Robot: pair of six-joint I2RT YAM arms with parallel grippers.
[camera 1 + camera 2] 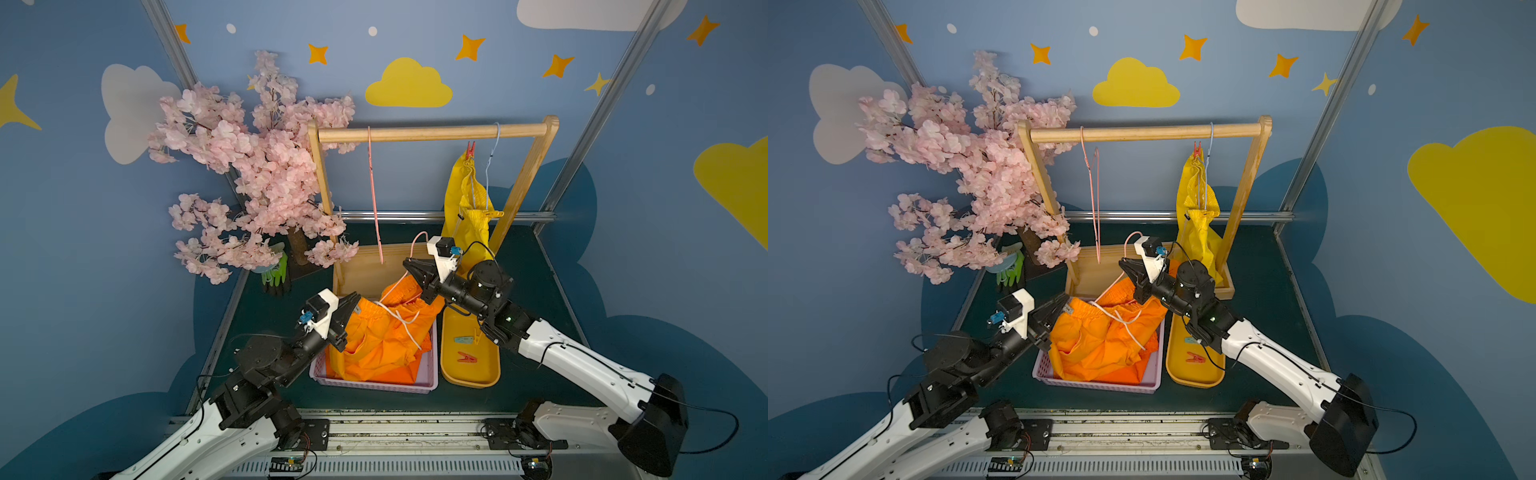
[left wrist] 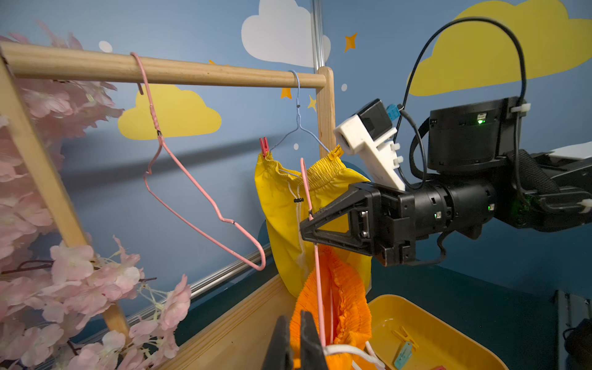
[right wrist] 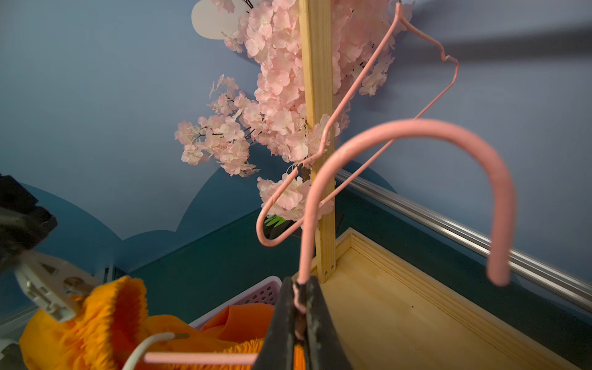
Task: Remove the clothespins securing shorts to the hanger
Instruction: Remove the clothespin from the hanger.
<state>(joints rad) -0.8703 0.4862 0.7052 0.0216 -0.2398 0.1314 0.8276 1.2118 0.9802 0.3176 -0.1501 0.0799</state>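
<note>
Top views both showed you the orange shorts slumped in the lilac basket at the near middle of the table, with part of the waist drawn up along a pink hanger. Your right claw was clamped tight on that hanger's neck. Your left claw was closed at the left end of the waistband, on what looked like a grey clothespin. Just right of the basket, the yellow tray held a loose teal clothespin and a loose red clothespin. Far right, the yellow shorts hung from the wooden rack, pinned by a red clothespin and a yellow clothespin.

Left wrist view gave you the left claw's fingers drawn together against the gathered orange waist, though the grey clothespin was hidden there. A loose yellow clothespin lay in the tray beside the teal one.

Right wrist view showed you the right claw's fingers shut on the thin wire. It also showed the pale grey clothespin biting the orange waistband at the left claw.

By my judgement the clothespins were light, stiff and sprung. The place to take them was squarely across the two tail ends, since smooth plastic could twist out. The shorts were thin and limp, likely to sag into the basket once freed.
</note>
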